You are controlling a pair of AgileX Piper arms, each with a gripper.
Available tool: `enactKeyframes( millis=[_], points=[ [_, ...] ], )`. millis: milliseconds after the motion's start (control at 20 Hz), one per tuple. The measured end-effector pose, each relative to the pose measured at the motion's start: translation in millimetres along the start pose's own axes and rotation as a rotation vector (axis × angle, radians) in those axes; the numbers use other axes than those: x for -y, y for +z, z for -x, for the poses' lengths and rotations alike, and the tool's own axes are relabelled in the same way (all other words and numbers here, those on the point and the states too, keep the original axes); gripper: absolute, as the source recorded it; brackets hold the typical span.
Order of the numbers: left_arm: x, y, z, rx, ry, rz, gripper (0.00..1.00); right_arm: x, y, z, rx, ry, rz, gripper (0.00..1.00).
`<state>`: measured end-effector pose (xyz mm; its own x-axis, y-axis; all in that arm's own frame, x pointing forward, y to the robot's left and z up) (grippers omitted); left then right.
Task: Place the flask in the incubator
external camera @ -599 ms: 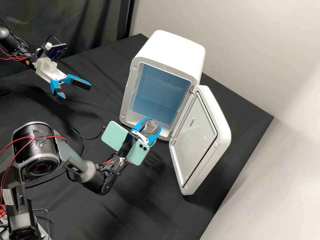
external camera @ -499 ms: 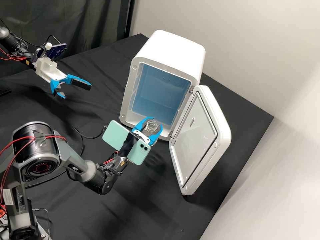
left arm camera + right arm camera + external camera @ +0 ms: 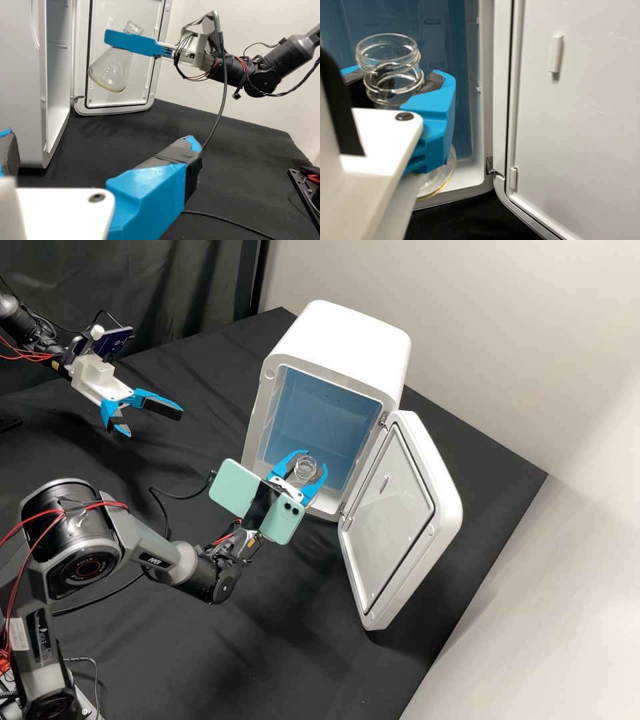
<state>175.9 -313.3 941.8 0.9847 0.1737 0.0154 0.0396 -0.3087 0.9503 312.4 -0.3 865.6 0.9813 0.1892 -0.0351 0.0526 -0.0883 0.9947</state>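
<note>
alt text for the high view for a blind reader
The right gripper holds a clear flask by its neck at the open front of a white incubator with a blue inside, its door swung wide. The left gripper hangs open above the black bench, well apart from them.

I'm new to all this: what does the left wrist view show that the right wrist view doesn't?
Left wrist view: the flask side-on, its whole cone tilted and held off the black bench, plus the right arm behind it, a trailing cable and the left arm's own blue finger. Right wrist view: the flask's open mouth close up, the incubator's blue interior and the door hinge. Both: the flask clamped in the right arm's jaws, with the incubator's door standing open.
</note>
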Motion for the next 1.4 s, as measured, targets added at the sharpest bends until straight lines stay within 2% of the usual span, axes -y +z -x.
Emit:
enactKeyframes(
  millis=[300,699,849,949,1198,1298,1398],
  points=[
    [0.0,0.0,0.0,0.0,0.0,0.0,1.0,4.9,-10.6,-10.6,-0.023,-0.005,0.009,0.0],
    [0.0,0.0,0.0,0.0,0.0,-0.008,1.0,10.2,-11.8,-12.7,-0.025,-0.021,0.012,0.0],
    [0.0,0.0,0.0,0.0,0.0,-0.013,1.0,9.7,-8.5,-18.1,-0.021,-0.02,0.043,0.0],
    [0.0,0.0,0.0,0.0,0.0,-0.027,1.0,9.0,-2.9,-24.0,-0.006,-0.009,0.048,0.0],
    [0.0,0.0,0.0,0.0,0.0,-0.029,1.0,8.0,5.4,-39.2,0.032,-0.001,0.063,0.0],
    [0.0,0.0,0.0,0.0,0.0,-0.029,1.0,8.9,7.3,-46.1,0.037,-0.004,0.063,0.0],
    [0.0,0.0,0.0,0.0,0.0,-0.029,1.0,10.5,9.5,-51.7,0.057,-0.006,0.062,0.0]
  ],
)
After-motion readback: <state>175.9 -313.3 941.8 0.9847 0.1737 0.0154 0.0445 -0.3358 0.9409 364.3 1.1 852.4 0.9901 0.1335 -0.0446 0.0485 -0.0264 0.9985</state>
